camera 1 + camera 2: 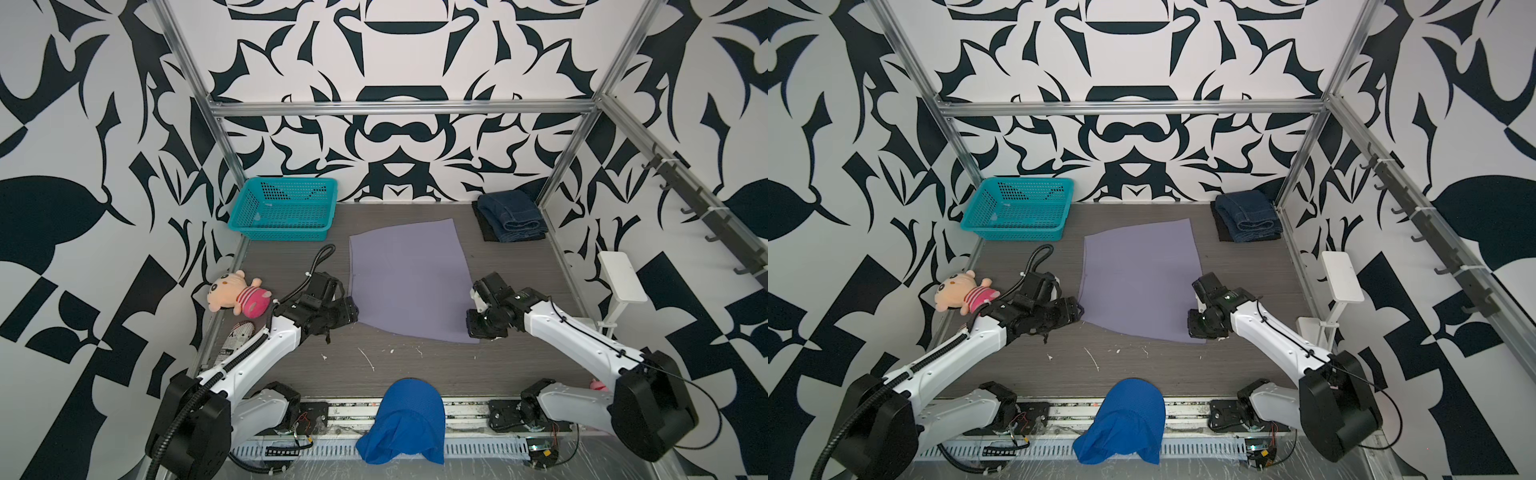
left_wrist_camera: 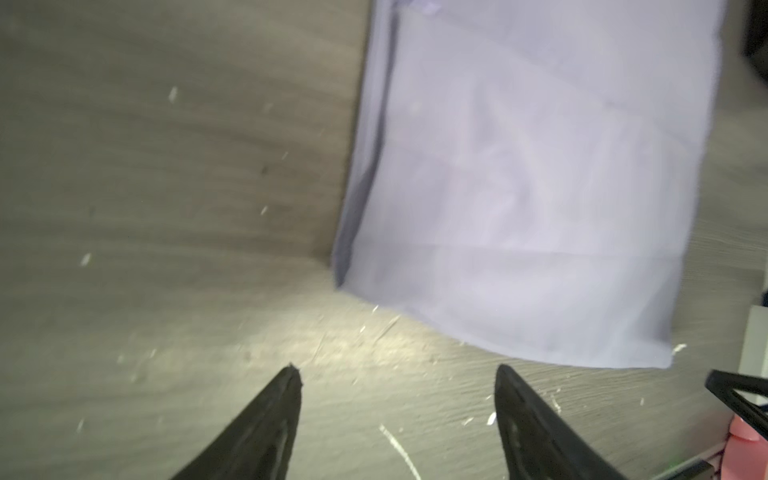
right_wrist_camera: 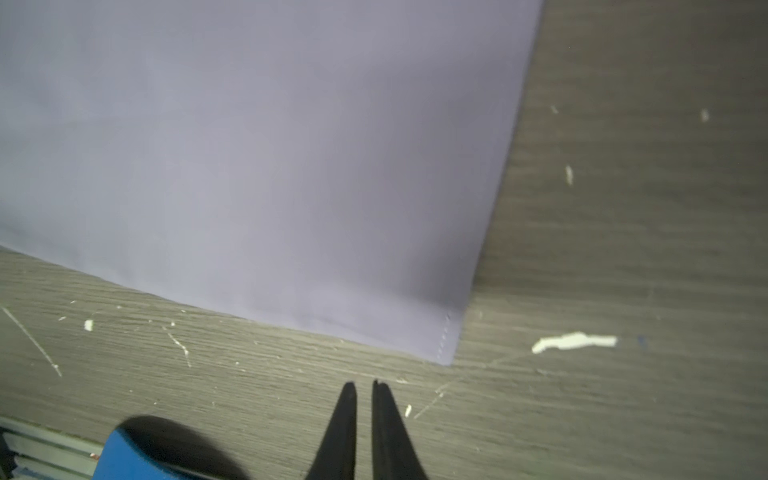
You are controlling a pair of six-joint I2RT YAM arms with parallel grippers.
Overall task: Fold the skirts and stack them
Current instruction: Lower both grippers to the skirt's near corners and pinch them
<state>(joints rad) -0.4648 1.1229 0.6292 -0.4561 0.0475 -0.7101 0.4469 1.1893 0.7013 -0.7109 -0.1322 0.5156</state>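
Observation:
The pale lavender-grey skirt (image 1: 409, 278) (image 1: 1140, 274) lies spread flat on the middle of the table. At the back right, the dark blue denim skirt (image 1: 509, 216) (image 1: 1248, 214) sits folded on top of the black skirt (image 1: 488, 233) (image 1: 1223, 236). My left gripper (image 1: 352, 314) (image 2: 399, 374) is open over bare table, just short of the lavender skirt's (image 2: 540, 187) near left corner. My right gripper (image 1: 472, 332) (image 3: 365, 384) hovers by the near right corner of the lavender skirt (image 3: 270, 166). Its fingers stand a narrow slit apart and hold nothing.
A teal basket (image 1: 286, 208) stands at the back left. A plush toy (image 1: 237, 293) and a patterned can (image 1: 237, 337) lie along the left edge. The bright blue cap lies over the front rail. A white stand (image 1: 621, 278) rises at the right edge.

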